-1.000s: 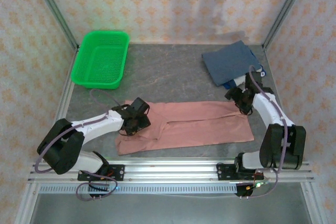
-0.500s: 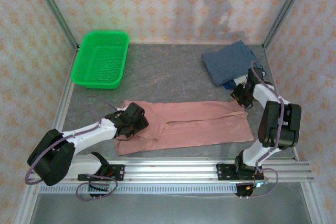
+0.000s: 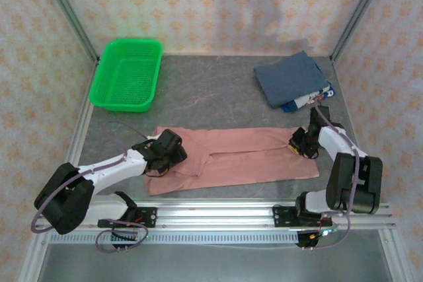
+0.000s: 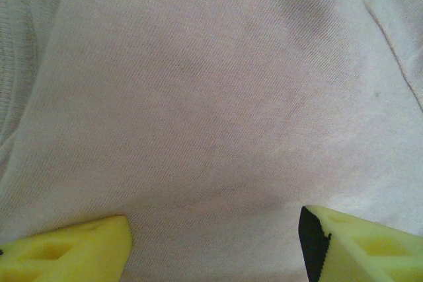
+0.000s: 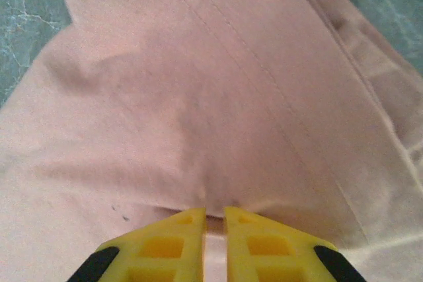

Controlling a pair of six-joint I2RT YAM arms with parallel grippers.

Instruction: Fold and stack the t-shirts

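A salmon-pink t-shirt (image 3: 244,156) lies flat in a long folded strip across the near half of the grey marbled table (image 3: 211,100), its soft knit showing fine ribbing and a stitched seam in the right wrist view. A slate-blue t-shirt (image 3: 291,78), folded into a neat square, rests at the far right corner, well apart from the green mesh basket (image 3: 127,74) at far left. The right gripper (image 5: 213,219) has pinched a small ridge of pink cloth near the strip's right end, its yellow fingers nearly together; a second ago it stood spread at the far right corner of the cloth. The left gripper (image 4: 215,242) sits over the strip's left end with fingers wide apart, at the same height as before.
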